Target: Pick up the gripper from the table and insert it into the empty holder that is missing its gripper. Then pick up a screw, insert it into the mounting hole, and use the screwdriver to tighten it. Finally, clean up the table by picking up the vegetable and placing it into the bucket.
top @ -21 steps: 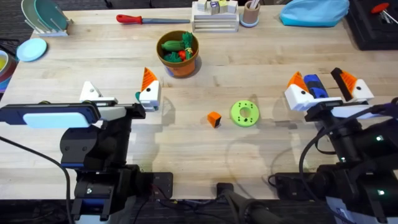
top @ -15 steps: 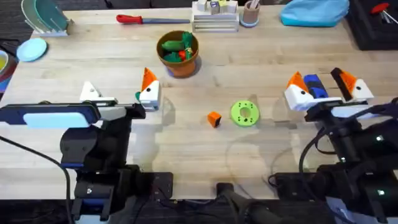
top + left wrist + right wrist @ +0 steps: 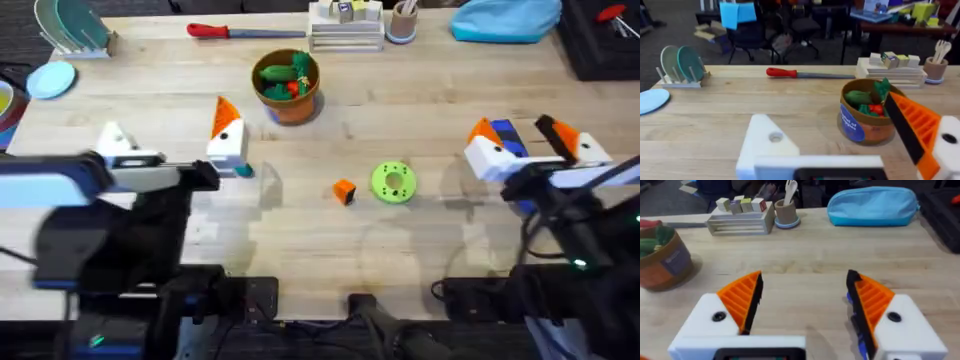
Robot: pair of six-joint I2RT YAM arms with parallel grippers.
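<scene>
The terracotta bucket (image 3: 288, 97) (image 3: 865, 122) (image 3: 660, 262) stands at the middle back. A dark green vegetable (image 3: 275, 73) (image 3: 857, 96) lies inside it with other toy food. My left gripper (image 3: 170, 140) (image 3: 830, 125) hovers open to the bucket's front left, holding nothing. At the right, the blue screwdriver (image 3: 506, 133) (image 3: 860, 335) lies on the table under my open right gripper (image 3: 530, 140) (image 3: 805, 280), beside one finger. A green disc with holes (image 3: 392, 183) and a small orange block (image 3: 345, 191) sit mid-table. The screw is out of view.
A red-handled file (image 3: 245, 31) (image 3: 805, 74), a block tray (image 3: 345, 28) (image 3: 740, 217), a cup (image 3: 402, 22) (image 3: 786, 210) and a blue pouch (image 3: 505, 18) (image 3: 872, 205) line the far edge. A plate rack (image 3: 72, 28) (image 3: 682, 67) stands far left.
My left arm has risen toward the camera and its gripper has shifted left. The right gripper has edged slightly right. Nothing on the table moved.
</scene>
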